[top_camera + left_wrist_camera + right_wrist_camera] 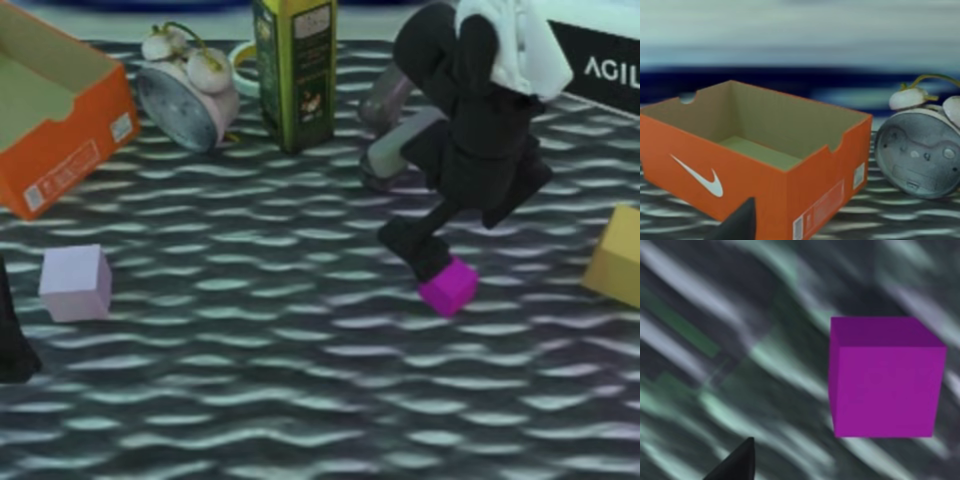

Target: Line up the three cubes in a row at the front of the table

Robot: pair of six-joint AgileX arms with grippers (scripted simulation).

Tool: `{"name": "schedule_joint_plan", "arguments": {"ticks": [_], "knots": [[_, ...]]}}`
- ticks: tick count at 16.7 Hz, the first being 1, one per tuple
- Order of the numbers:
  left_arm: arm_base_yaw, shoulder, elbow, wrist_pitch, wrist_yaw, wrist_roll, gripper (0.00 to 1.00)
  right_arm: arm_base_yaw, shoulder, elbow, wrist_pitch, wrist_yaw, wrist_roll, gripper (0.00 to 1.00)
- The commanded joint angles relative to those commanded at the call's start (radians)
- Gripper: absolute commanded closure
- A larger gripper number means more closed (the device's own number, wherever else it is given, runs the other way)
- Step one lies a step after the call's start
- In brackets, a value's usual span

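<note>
A dark table (300,400) with a wavy black and pale grey-teal ripple pattern holds three plain matte cubes, seen from above. The smallest, a bright magenta cube (449,287), sits right of centre, tilted so one corner points toward the front edge. The right gripper (428,256) is directly over it, its black body covering the cube's rear edge; whether the fingers are spread or closed on the cube cannot be told. In the right wrist view the magenta cube (885,377) appears large, with sharp edges and a darker top face, resting on the rippled cloth.

A larger pale lilac cube (76,283) stands well apart at the left side of the table. The largest, a mustard yellow cube (618,255), is cut off by the right edge.

At the back left lies an open orange shoebox (60,120) with a white swoosh; the left wrist view shows the shoebox (765,170) holding nothing. Just beside it stands a twin-bell alarm clock (188,88), then an upright green and yellow carton (295,70).

The left gripper (12,350) is parked at the table's left edge, its opening impossible to judge.
</note>
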Motion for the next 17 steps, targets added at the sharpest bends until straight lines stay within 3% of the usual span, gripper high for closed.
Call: {"name": "schedule_joint_plan", "arguments": {"ticks": [7, 14, 17], "knots": [[0.000, 0.000, 0.000, 0.000, 0.000, 0.000, 0.00, -0.003, 0.004, -0.016, 0.019, 0.000, -0.001, 0.00], [0.000, 0.000, 0.000, 0.000, 0.000, 0.000, 0.00, 0.001, 0.095, -0.172, 0.272, 0.001, 0.002, 0.00], [0.000, 0.000, 0.000, 0.000, 0.000, 0.000, 0.00, 0.002, 0.110, -0.195, 0.305, 0.001, 0.003, 0.00]]}}
